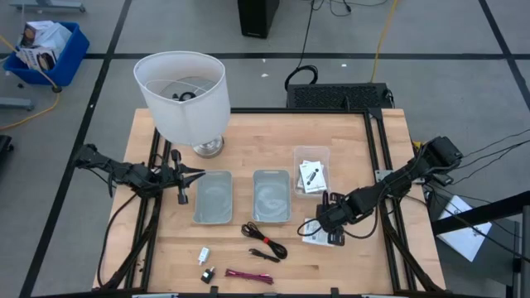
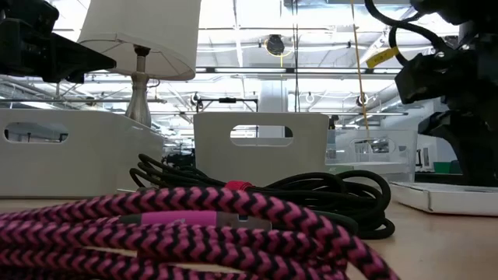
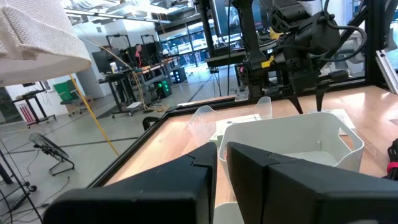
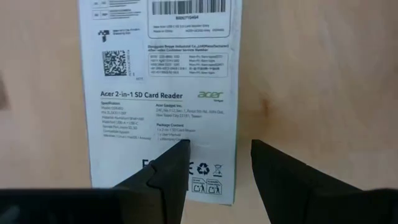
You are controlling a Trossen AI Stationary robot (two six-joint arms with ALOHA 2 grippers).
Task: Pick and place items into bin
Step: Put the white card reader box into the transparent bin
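Observation:
A flat white packet with black print lies on the table near the front right; it takes up the left-middle part of the right wrist view. My right gripper is open and points down just above the packet's right edge, one finger over the packet and one over bare wood. A second packet lies in a clear tray. A black cable, a magenta cable, a white plug and a black piece lie near the front edge. My left gripper is shut and empty, beside the left bin.
Two pale bins stand side by side mid-table. A white-shaded lamp stands at the far left. In the low view the magenta cable lies in front and the black cable behind it. Bare wood lies between the bins and the clear tray.

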